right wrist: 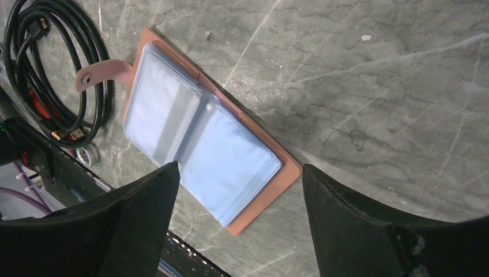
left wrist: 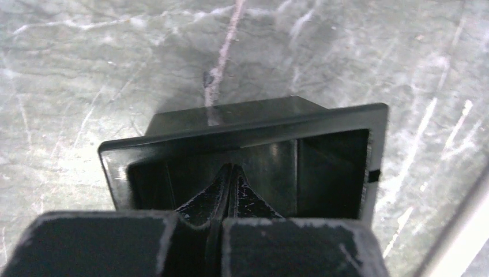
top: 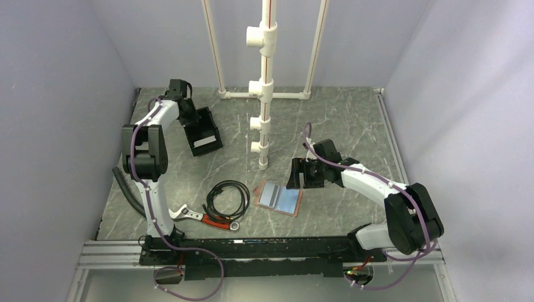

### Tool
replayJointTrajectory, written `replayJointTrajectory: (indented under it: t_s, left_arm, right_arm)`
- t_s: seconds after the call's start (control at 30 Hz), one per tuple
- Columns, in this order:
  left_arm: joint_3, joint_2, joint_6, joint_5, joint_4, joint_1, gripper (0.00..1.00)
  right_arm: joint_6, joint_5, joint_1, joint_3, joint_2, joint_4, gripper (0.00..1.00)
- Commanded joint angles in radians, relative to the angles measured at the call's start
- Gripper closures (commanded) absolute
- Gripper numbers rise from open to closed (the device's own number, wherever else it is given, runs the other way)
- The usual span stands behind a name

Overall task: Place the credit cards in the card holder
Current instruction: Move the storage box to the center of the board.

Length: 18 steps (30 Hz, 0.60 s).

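The card holder lies spread open on the table, with a brown rim, both inner halves light blue. In the right wrist view it lies below and between my open, empty right gripper. A greyish band shows through its left sleeve. In the top view my right gripper hovers just right of the holder. My left gripper reaches into the black bin at the back left. Its fingers are shut inside the bin. A pale strip, perhaps a credit card, lies in the bin.
A coiled black cable and a red-handled wrench lie left of the holder. The cable also shows in the right wrist view. A white pipe stand rises at the back centre. A black rail runs along the near edge.
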Motion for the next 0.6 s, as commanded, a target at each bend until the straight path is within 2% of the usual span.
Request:
replayJointTrajectory:
  t_s: [0.0,0.17,0.47,0.57]
  left_arm:
    - [-0.040,-0.024,-0.083,-0.175,0.051,-0.004,1.00]
    - [-0.062,-0.048,-0.158,-0.302,0.002,0.007,1.00]
    - [-0.122,-0.117,-0.327,-0.407,-0.079,0.085,1.00]
    - [-0.151,-0.149,-0.389,-0.402,-0.111,0.108,1.00]
  right_arm:
    - [-0.018,-0.011,-0.004,0.009,-0.006,0.040,0.20]
    - [-0.018,-0.015,-0.003,0.009,-0.003,0.042,0.20]
    - [-0.018,-0.022,-0.005,0.008,-0.006,0.043,0.20]
    - [-0.018,-0.025,-0.003,0.010,-0.001,0.043,0.20]
